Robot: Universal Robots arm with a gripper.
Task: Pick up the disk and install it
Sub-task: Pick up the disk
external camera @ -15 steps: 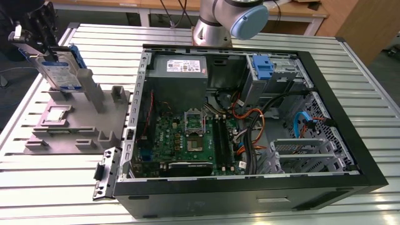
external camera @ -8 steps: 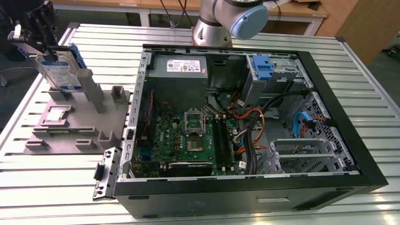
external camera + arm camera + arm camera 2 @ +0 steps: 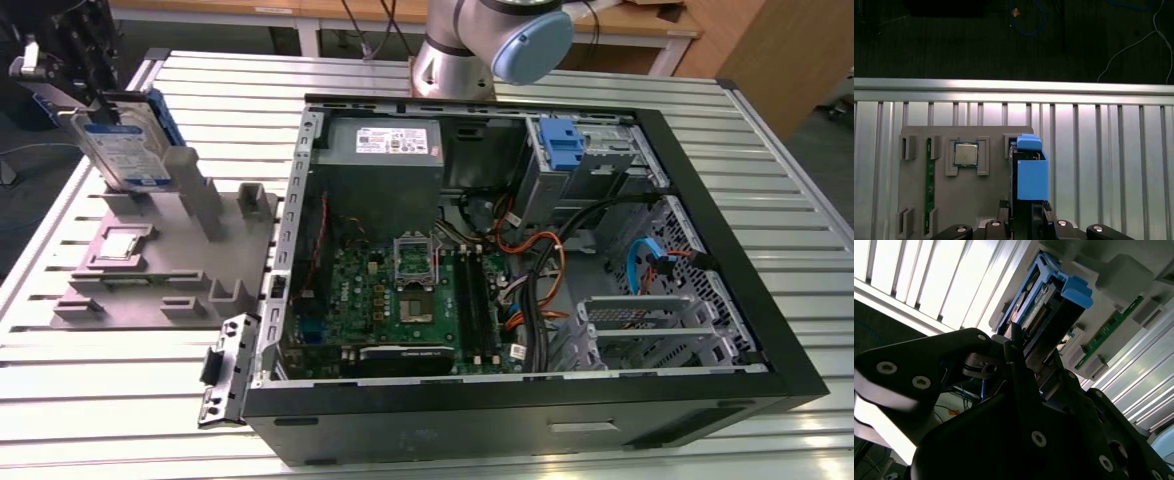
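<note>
The disk is a silver drive with a white-and-blue label in a blue carrier. It stands on edge over the grey fixture at the exterior view's left. My gripper reaches down onto its upper end and is shut on it. In the first wrist view the blue carrier of the disk sits between the gripper fingers. The second wrist view has the disk end-on, just past the gripper.
An open computer case lies on the slatted metal table, with a grey power-supply box and a bare blue bracket in its drive bay. The fixture also holds a processor chip and a green memory stick. The arm's base stands behind the case.
</note>
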